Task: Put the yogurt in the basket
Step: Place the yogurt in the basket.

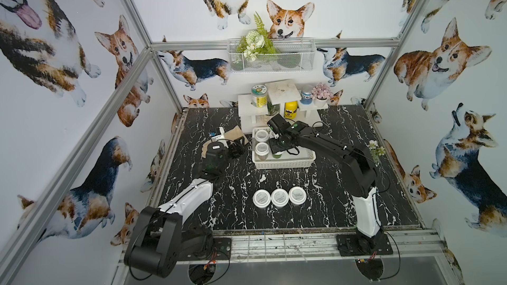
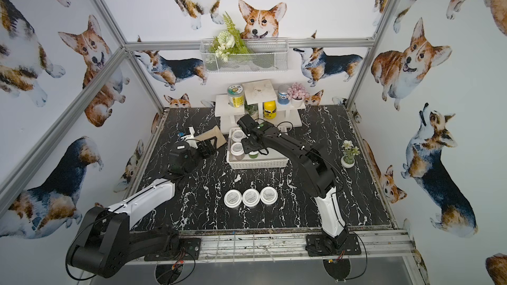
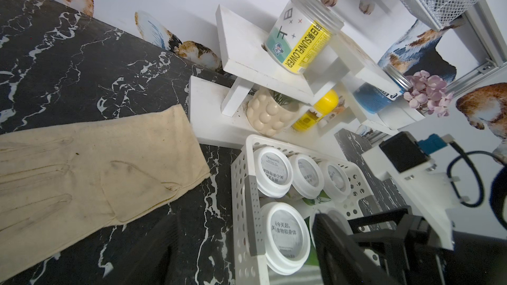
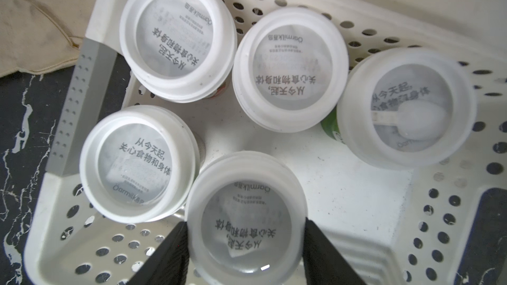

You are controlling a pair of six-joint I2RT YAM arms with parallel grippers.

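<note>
The white perforated basket (image 1: 285, 164) (image 4: 439, 228) stands at the back middle of the black marble table. In the right wrist view several yogurt jars stand inside it, such as one (image 4: 178, 42) in a corner. My right gripper (image 4: 245, 224) is down in the basket, shut on a yogurt jar (image 4: 247, 209), with a black finger on each side of its lid. Three more yogurt jars (image 1: 261, 198) (image 1: 279, 197) (image 1: 297, 195) stand in a row on the table at the front. My left gripper (image 1: 238, 146) rests just left of the basket, open and empty.
A beige glove (image 3: 82, 174) lies on the table left of the basket, under my left gripper. Behind the basket a white stepped shelf (image 1: 252, 105) carries a tall labelled jar (image 1: 259, 95), a yellow bottle (image 1: 290, 109) and small pots. A flower pot (image 2: 348, 160) stands at the right.
</note>
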